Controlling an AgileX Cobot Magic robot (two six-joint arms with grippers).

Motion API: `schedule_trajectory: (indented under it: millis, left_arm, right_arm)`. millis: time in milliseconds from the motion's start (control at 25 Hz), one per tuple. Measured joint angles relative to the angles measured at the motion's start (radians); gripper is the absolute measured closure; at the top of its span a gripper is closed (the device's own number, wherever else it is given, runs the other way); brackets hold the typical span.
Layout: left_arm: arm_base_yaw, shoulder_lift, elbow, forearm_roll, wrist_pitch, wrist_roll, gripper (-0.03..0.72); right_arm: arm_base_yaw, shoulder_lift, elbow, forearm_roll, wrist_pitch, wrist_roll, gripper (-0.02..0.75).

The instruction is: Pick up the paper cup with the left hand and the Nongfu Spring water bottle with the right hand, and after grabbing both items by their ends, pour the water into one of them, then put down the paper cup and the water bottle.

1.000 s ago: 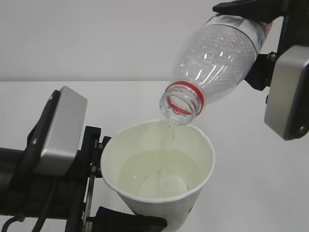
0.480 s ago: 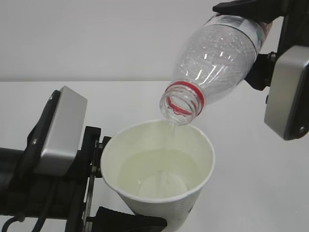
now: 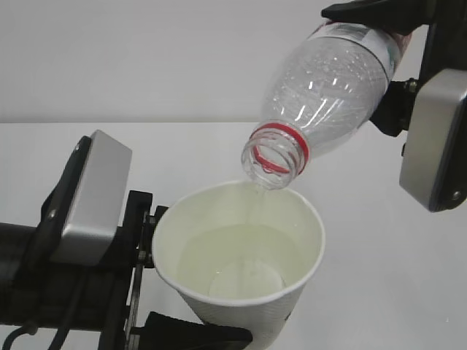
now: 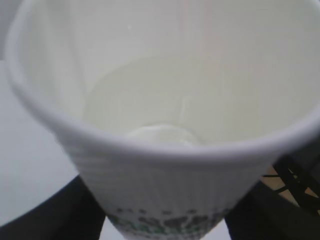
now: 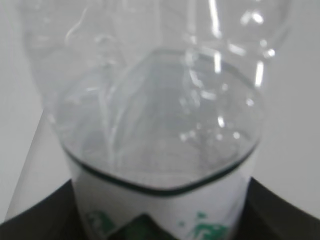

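The white paper cup point(image 3: 252, 306) is held off the table, tilted a little, with my left gripper point(image 3: 233, 332) shut on its lower end. In the left wrist view the cup point(image 4: 165, 170) fills the frame, with dark fingers point(image 4: 47, 217) on both sides of its green-printed base. Water point(image 3: 241, 251) lies in its bottom. The Nongfu Spring water bottle point(image 3: 328, 91) is tipped neck-down, its red-ringed mouth just above the cup's far rim. My right gripper point(image 3: 383, 40) is shut on its labelled end. The bottle point(image 5: 160, 115) looks almost empty.
A white table point(image 3: 379, 292) lies below both arms, with a plain pale wall point(image 3: 146, 58) behind. The left arm's silver block point(image 3: 91, 197) is close beside the cup. The right arm's silver block point(image 3: 434, 138) hangs at the right edge.
The thin trickle from the bottle's mouth into the cup has faded to almost nothing. Both arms, the cup and the bottle have stayed where they were.
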Motion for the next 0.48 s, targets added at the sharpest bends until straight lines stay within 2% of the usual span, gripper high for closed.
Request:
schedule_trajectory:
  millis: [480]
  left_arm:
    - [0.0,0.0,0.0,0.0,0.0,0.0,0.197]
  right_arm:
    - [0.0,0.0,0.0,0.0,-0.004,-0.002,0.269]
